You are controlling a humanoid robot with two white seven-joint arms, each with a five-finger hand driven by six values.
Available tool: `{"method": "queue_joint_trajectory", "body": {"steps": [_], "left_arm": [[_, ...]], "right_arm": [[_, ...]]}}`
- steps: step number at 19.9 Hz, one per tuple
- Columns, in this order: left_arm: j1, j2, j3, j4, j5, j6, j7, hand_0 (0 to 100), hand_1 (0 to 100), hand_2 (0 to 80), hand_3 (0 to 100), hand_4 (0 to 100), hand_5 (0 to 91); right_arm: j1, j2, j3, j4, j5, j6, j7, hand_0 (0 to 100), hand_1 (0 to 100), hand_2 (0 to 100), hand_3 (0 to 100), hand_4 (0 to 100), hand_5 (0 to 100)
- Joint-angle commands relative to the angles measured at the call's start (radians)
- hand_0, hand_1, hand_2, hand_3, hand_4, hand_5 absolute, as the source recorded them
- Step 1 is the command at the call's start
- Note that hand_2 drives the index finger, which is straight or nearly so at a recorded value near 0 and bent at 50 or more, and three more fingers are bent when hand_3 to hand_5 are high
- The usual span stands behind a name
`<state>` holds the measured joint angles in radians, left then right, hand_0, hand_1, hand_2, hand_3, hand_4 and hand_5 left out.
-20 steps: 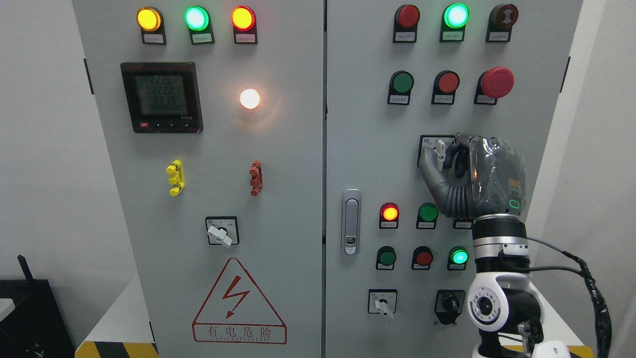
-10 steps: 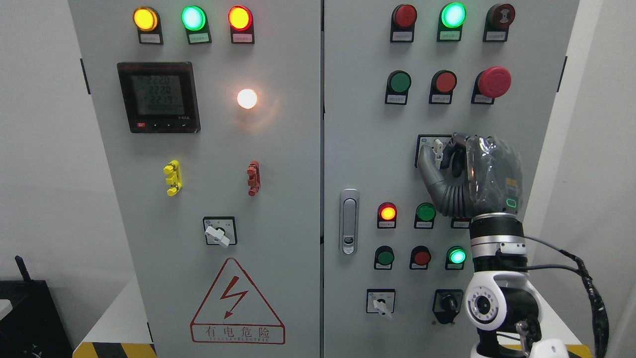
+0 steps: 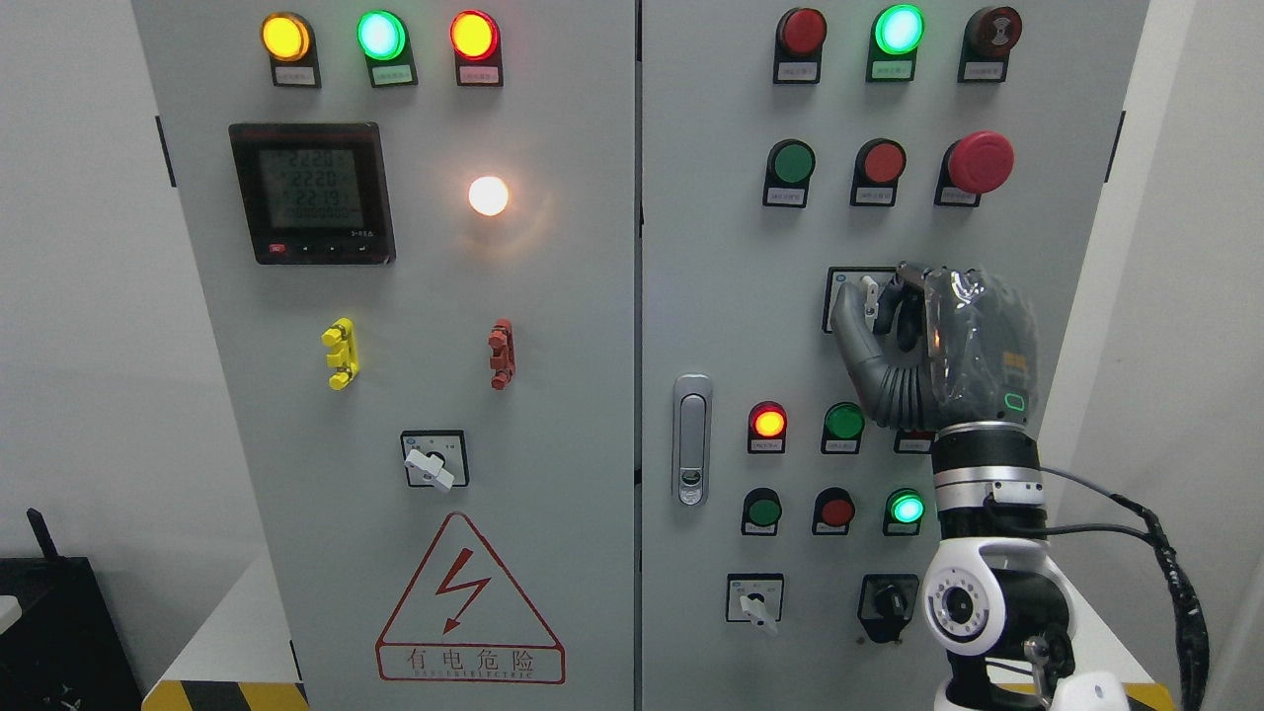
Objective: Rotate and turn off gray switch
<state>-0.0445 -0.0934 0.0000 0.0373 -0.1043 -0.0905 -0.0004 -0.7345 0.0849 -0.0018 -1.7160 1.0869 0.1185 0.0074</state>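
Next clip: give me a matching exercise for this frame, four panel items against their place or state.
Items:
1. gray switch
2. emergency stop button
3. digital meter
4. door latch

Descriptions:
A. upper part of the left door
B. pinched by the right hand
C. red mushroom head, right door
D. silver, left edge of the right door

Pairs: 1-B, 2-C, 3-A, 4-D

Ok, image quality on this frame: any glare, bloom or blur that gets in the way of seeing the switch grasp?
Head view: sharp overall, evenly lit. The white lamp blooms into a warm halo on the left door, far from the action. Glare streaks the clear cover on the right robot hand. The gray switch shows only partly between thumb and fingers. The meter display is legible.
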Motion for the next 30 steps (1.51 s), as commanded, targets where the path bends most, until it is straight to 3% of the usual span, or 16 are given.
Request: {"method": "queue_joint_trajectory", "body": {"steps": [1, 7, 11, 17, 21, 24, 27, 28, 29, 30], "left_arm": [[0.000, 0.000, 0.032, 0.001, 0.000, 0.000, 0.000, 12, 39, 0.0, 0, 0, 0.0], [0.000, 0.000, 0.032, 0.000, 0.000, 0.000, 0.000, 12, 39, 0.0, 0, 0, 0.0], [0.000, 0.000, 0.032, 0.000, 0.000, 0.000, 0.000, 12, 39, 0.0, 0, 0, 0.0], [0.000, 0.000, 0.032, 0.000, 0.000, 0.000, 0.000, 12, 39, 0.0, 0, 0, 0.0], [0.000, 0.000, 0.032, 0.000, 0.000, 0.000, 0.000, 12, 39, 0.0, 0, 0, 0.0], [0.000, 0.000, 0.032, 0.001, 0.000, 0.000, 0.000, 12, 39, 0.0, 0, 0, 0.0], [0.000, 0.000, 0.032, 0.001, 0.000, 0.000, 0.000, 12, 39, 0.0, 0, 0, 0.0], [0.000, 0.000, 0.032, 0.001, 0.000, 0.000, 0.000, 12, 39, 0.0, 0, 0, 0.0], [0.000, 0.000, 0.032, 0.001, 0.000, 0.000, 0.000, 12, 39, 0.0, 0, 0, 0.0], [0.000, 0.000, 0.032, 0.000, 0.000, 0.000, 0.000, 12, 39, 0.0, 0, 0, 0.0]], "right_arm": [[0.000, -0.002, -0.026, -0.005, -0.001, -0.003, -0.003, 52, 29, 75, 100, 90, 100], [0.010, -0.010, -0.026, -0.017, -0.001, -0.007, -0.009, 40, 34, 75, 100, 91, 100], [0.023, -0.014, -0.030, -0.040, -0.001, -0.016, -0.015, 37, 35, 75, 100, 91, 100], [0.082, -0.054, -0.040, -0.123, -0.005, -0.062, -0.041, 36, 35, 75, 100, 91, 100], [0.161, -0.100, -0.049, -0.203, -0.007, -0.118, -0.095, 36, 34, 72, 97, 89, 100], [0.204, -0.132, -0.073, -0.252, -0.027, -0.189, -0.138, 36, 33, 64, 89, 86, 99], [0.257, -0.151, -0.099, -0.298, -0.045, -0.233, -0.147, 35, 33, 49, 83, 82, 89], [0.279, -0.162, -0.101, -0.312, -0.053, -0.255, -0.149, 35, 33, 44, 76, 76, 78], [0.302, -0.171, -0.101, -0.327, -0.065, -0.272, -0.152, 35, 33, 43, 75, 72, 74], [0.325, -0.172, -0.099, -0.344, -0.074, -0.286, -0.158, 35, 31, 37, 68, 58, 58]]}}
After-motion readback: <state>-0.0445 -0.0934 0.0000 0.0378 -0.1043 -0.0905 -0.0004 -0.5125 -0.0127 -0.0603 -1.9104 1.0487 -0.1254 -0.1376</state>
